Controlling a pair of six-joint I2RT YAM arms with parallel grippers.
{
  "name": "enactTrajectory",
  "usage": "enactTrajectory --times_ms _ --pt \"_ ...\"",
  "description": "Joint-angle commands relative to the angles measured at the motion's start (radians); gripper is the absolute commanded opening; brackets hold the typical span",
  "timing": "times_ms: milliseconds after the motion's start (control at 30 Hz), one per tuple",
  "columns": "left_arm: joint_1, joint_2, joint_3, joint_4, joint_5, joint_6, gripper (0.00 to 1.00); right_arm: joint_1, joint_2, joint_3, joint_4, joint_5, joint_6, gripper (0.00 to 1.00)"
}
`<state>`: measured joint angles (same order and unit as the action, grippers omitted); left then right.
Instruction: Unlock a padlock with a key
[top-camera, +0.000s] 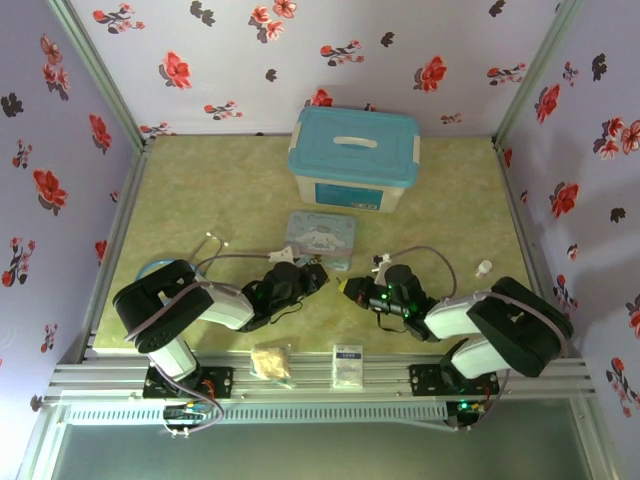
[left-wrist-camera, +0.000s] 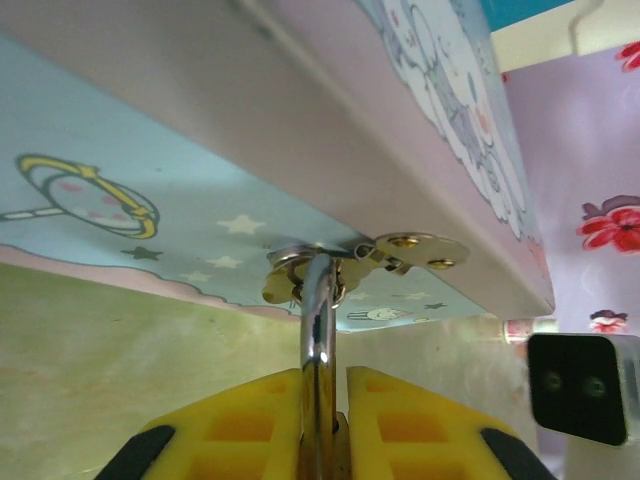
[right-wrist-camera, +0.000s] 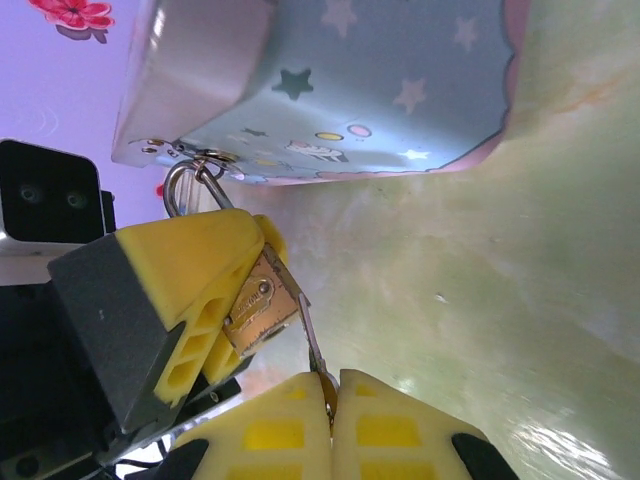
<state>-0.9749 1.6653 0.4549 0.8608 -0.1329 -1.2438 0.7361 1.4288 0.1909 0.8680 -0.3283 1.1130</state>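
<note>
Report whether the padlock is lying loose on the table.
No, the padlock hangs by its shackle from the tin's clasp, clamped in the left pincer.

The top camera sits above and behind my bases, facing down and forward across the whole counter (top-camera: 200, 200) to the flowered back wall (top-camera: 300, 60). My left wrist camera looks out along my left jaws, very close to the blue tin (left-wrist-camera: 200, 200) and the padlock (left-wrist-camera: 317, 330). My right wrist camera looks along my right jaws, equally near, meeting the key (right-wrist-camera: 313, 345), that same padlock and the tin from the opposite side. Each wrist view catches the other's white camera housing (left-wrist-camera: 585, 385).
</note>
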Motion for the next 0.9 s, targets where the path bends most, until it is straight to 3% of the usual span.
enactTrajectory --times_ms 0,267,400,500,867 --pt "0.002 -0.025 -0.019 0.122 -0.043 -0.032 0.01 0.023 0.032 0.064 0.054 -0.065 0.045 0.0" --pt "-0.001 -0.019 -0.022 0.172 -0.052 -0.055 0.0 0.037 -0.001 0.093 -0.1 -0.05 0.032 0.0" --pt "0.001 -0.004 -0.045 0.25 -0.068 -0.085 0.0 0.029 0.03 0.101 -0.087 -0.095 0.093 0.0" --pt "0.001 -0.014 -0.044 0.241 -0.068 -0.084 0.0 0.025 0.079 0.101 0.028 -0.13 0.145 0.0" --pt "0.004 0.0 -0.038 0.255 -0.07 -0.092 0.0 0.025 0.033 0.091 -0.053 -0.104 0.132 0.0"
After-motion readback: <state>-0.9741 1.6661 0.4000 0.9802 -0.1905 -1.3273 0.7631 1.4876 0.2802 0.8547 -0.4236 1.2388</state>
